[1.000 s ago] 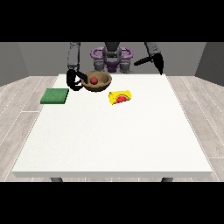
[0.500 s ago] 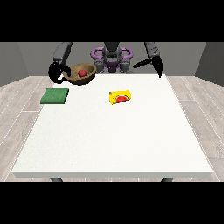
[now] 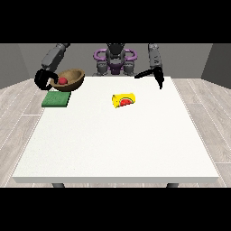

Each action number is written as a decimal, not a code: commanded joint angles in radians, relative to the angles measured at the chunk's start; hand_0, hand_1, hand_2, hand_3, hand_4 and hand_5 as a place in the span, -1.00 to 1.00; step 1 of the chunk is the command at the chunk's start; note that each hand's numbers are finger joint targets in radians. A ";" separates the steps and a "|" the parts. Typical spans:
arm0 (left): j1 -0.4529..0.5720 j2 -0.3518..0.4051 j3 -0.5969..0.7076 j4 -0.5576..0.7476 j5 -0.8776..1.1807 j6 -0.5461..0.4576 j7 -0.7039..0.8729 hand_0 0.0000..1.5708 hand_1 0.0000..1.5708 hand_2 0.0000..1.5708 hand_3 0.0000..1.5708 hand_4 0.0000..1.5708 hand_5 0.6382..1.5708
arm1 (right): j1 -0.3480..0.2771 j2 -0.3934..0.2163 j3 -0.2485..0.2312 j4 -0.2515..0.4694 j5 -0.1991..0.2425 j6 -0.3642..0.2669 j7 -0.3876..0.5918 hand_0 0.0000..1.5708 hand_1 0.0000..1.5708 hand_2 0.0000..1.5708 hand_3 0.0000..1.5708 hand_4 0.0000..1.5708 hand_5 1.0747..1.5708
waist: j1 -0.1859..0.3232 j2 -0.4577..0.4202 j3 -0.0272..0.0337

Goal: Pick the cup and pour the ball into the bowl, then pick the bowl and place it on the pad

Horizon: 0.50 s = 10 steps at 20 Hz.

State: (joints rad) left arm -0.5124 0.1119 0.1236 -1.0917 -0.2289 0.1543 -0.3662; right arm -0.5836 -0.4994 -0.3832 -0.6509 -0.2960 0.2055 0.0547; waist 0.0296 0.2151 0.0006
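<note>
Holding the brown bowl (image 3: 71, 79) tilted, red ball (image 3: 62, 80) inside, above the green pad (image 3: 56, 99), my hand at the view's left (image 3: 43, 80) curls round its rim.

Bare test room.
Grey walls (image 3: 216, 58), pale plank floor (image 3: 18, 108), one white table (image 3: 117, 144) before a robot (image 3: 115, 56).

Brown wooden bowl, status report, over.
Hand at the view's left holds the brown wooden bowl, red ball inside, above the green square pad. Hand at the view's right holds nothing. Yellow cup lies mid-table, clear of the pad.
</note>
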 commanded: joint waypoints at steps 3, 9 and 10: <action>-0.076 -0.050 -0.055 -0.109 -0.059 0.092 -0.002 -1.00 -1.00 -1.00 -1.00 -1.00 0.99 | -0.029 -0.087 -0.075 0.102 -0.027 0.067 -0.163 1.00 1.00 1.00 0.79 0.32 0.96 | 0.037 0.184 0.0016; -0.054 -0.027 -0.083 -0.272 -0.068 0.064 0.089 -1.00 -1.00 -1.00 -1.00 -1.00 0.98 | -0.035 -0.241 -0.099 0.207 -0.001 0.165 -0.257 1.00 1.00 1.00 -1.00 0.31 0.98 | 0.054 0.252 0.0023; -0.054 -0.013 -0.086 -0.308 -0.074 0.061 0.089 -1.00 -1.00 -1.00 -1.00 -1.00 0.98 | -0.035 -0.232 -0.106 0.215 0.005 0.142 -0.313 1.00 1.00 1.00 -1.00 0.33 0.99 | 0.061 0.284 0.0027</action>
State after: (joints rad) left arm -0.5648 0.0821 0.0504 -1.3037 -0.2900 0.2165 -0.3143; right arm -0.6158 -0.6841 -0.4710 -0.4845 -0.3043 0.3264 -0.1578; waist 0.0812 0.4351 0.0025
